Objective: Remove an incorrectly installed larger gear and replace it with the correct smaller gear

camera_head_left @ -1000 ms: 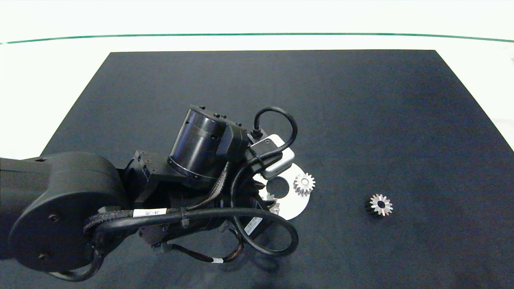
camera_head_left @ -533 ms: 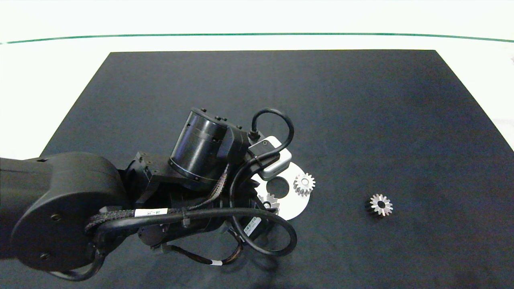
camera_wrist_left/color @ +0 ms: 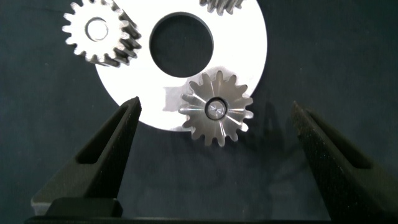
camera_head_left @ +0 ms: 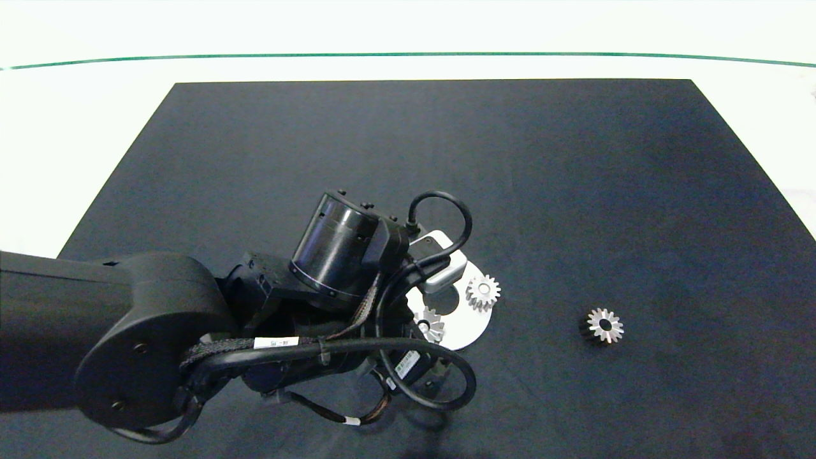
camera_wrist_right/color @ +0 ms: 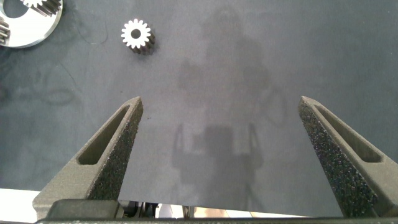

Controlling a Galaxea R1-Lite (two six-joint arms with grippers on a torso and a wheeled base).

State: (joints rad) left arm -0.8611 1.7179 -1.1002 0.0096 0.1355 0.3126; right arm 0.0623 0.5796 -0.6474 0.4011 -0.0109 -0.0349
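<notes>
While the left gripper (camera_wrist_left/color: 214, 134) is held low over the white disc (camera_wrist_left/color: 255, 56), its 2 fingers (camera_wrist_left/color: 115, 143) are spread wide with nothing gripped, and the larger gear (camera_wrist_left/color: 216, 109) sits in the gap between them, touched by neither. That gear, with its long pointed teeth, is seated at the disc's rim, partly hanging over the edge onto the black mat (camera_head_left: 510, 159). A smaller silver gear (camera_wrist_left/color: 99, 30) is mounted on the same disc beyond one finger, and a sliver of a 3rd gear (camera_wrist_left/color: 222, 5) is cut off at the frame edge past the disc's big centre hole. In the head view the left arm (camera_head_left: 191, 319) is stretched in from the left and part of the disc is covered by its wrist.

The right gripper (camera_wrist_right/color: 221, 134) is parked off to the side, jaws also wide apart and empty above bare mat. The smaller gear (camera_head_left: 603, 325) is left lying alone on the mat, well apart from the disc, to its right in the head view.
</notes>
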